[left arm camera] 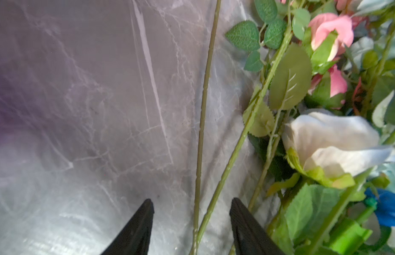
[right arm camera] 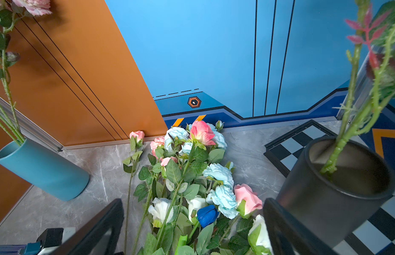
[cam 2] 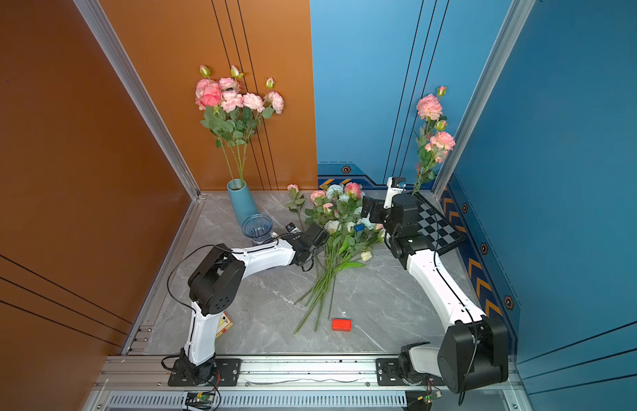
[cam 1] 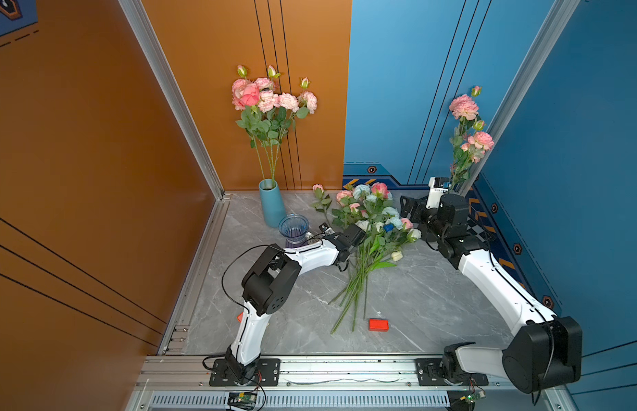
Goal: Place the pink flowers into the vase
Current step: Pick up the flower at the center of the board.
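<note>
No readable text; card (cam 2: 225, 323) under left arm bears warning triangle, print illegible.

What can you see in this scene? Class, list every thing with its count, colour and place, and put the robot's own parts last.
teal vase: one, back left, holding pink flowers
black pot: one, back right on the chessboard, holding a pink spray
clear glass vase: one, bluish, in front of the teal vase
flower pile: one; pink, pale blue, white, one dark blue; lying mid-table
chessboard: one, black and white, back right
red block: one, front centre
table: grey marble
left gripper: black, astride two green stems, not closed on them
right gripper: black, open, above the pile
</note>
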{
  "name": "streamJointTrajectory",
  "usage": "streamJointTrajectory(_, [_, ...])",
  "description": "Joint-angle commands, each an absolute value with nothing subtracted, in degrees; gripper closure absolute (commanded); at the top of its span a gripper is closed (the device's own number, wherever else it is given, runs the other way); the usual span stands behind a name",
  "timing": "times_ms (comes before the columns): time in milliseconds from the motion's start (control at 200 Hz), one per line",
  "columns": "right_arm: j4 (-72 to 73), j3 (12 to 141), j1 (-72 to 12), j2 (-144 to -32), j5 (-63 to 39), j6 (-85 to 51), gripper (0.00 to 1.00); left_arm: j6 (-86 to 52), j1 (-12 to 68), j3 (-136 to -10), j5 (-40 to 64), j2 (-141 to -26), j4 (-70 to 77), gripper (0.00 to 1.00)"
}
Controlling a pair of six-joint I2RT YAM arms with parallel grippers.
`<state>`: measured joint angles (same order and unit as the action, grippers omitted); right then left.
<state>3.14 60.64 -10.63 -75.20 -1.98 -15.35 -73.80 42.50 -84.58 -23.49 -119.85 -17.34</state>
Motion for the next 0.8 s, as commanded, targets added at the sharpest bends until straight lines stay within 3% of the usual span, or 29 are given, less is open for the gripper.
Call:
streamJointTrajectory(0, [3.65,60.08,-11.26,-74.16,-3.16,-16.28,0.0,-71.9,41.55,-86.28,-25.38,-121.52,-16.66,0.44])
streamJointTrajectory(105, [3.47,60.05,-11.5,-74.13,-3.12,-16.19,0.0,-71.83,41.17,-87.07,-24.95,-122.64,-16.53,0.49])
streamJointTrajectory(400, [3.34,59.94,-11.63,-74.21,-2.9,-16.06,0.0,-71.46,40.42,-89.24,-23.24,-126.27,-15.65,0.52])
streamJointTrajectory(711, [4.04,59.75,-11.69,-74.6,-2.72,-16.04,0.0,-70.58,40.34,-88.62,-21.98,-127.36,-14.86,0.73])
streamJointTrajectory(796, [4.22,59.67,-11.73,-74.71,-2.82,-16.22,0.0,-70.41,40.39,-88.16,-21.73,-127.03,-14.85,0.83])
